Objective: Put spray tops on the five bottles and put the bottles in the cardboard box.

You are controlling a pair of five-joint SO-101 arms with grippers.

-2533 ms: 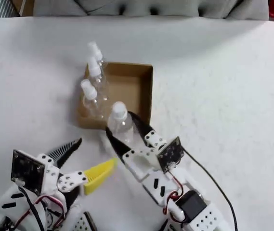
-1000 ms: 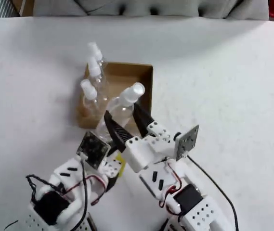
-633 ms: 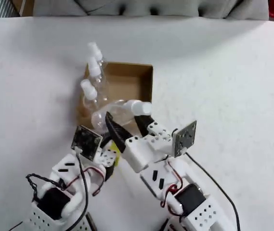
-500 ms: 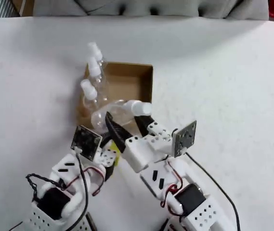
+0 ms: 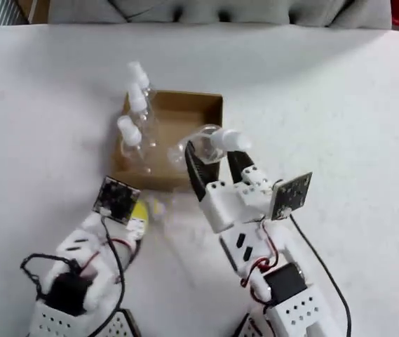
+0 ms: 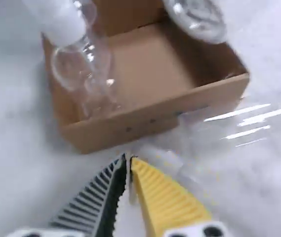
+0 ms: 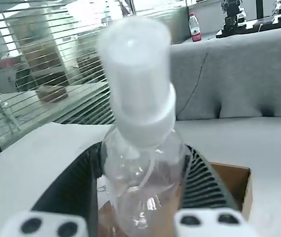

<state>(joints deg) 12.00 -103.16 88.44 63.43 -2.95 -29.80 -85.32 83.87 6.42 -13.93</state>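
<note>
The cardboard box (image 5: 185, 112) sits mid-table, and three clear bottles with white spray tops (image 5: 137, 98) stand along its left wall. My right gripper (image 5: 212, 156) is shut on a fourth clear bottle (image 5: 198, 144), held above the box's near right part with its spray top (image 5: 228, 139) tilted to the right. The right wrist view has that bottle (image 7: 142, 192) between the black fingers (image 7: 199, 173), its top (image 7: 138, 74) above them. My left gripper (image 6: 129, 165) is shut and empty on the table just in front of the box (image 6: 150, 74). In the high view, the left gripper (image 5: 146, 209) lies near the box's front left corner.
The white table (image 5: 339, 105) spreads wide to the right and behind the box. A grey sofa edge (image 5: 220, 12) runs along the far side. Both arm bases (image 5: 283, 295) crowd the near edge.
The right gripper carried its bottle right and farther over the box, tipping the spray top to the right. The left arm moved forward toward the box, its gripper closed from open.
</note>
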